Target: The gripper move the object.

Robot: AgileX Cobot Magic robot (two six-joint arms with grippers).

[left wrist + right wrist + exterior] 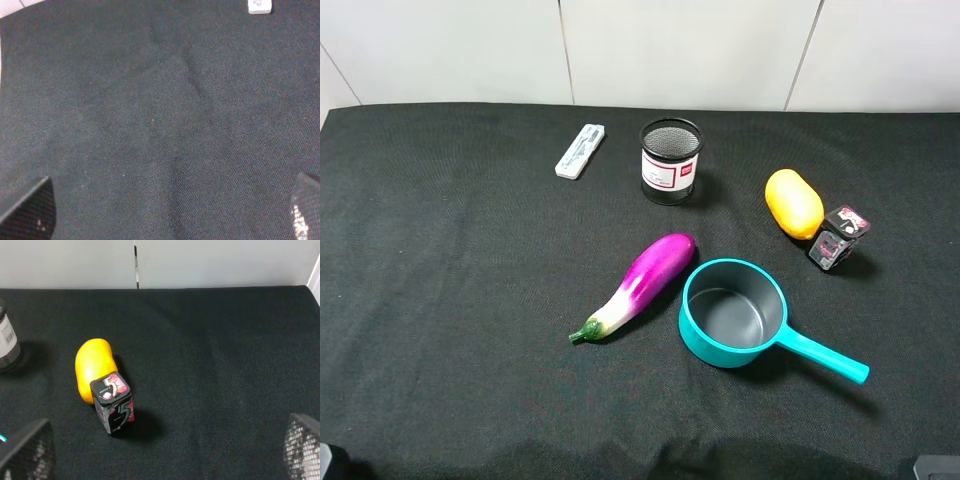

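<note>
The toy eggplant (pixel 642 283), magenta-purple fading to white with a green stem tip, lies on the black cloth at the centre of the exterior view, its purple end beside the rim of the teal pan (pixel 732 312). It shows in neither wrist view. My left gripper (pixel 167 210) is open and empty over bare cloth, its fingertips (pixel 27 210) wide apart. My right gripper (pixel 165 450) is open and empty, facing the yellow oval object (pixel 92 367) and a small gum box (pixel 114 402). Both grippers are far from the eggplant, near the table's front corners.
A black mesh cup (pixel 671 160) with a white label stands at the back centre, with a white flat object (pixel 580 150) to its left. The yellow oval object (pixel 793 202) and gum box (pixel 838 238) sit at the right. The pan's handle (pixel 828 358) points front right.
</note>
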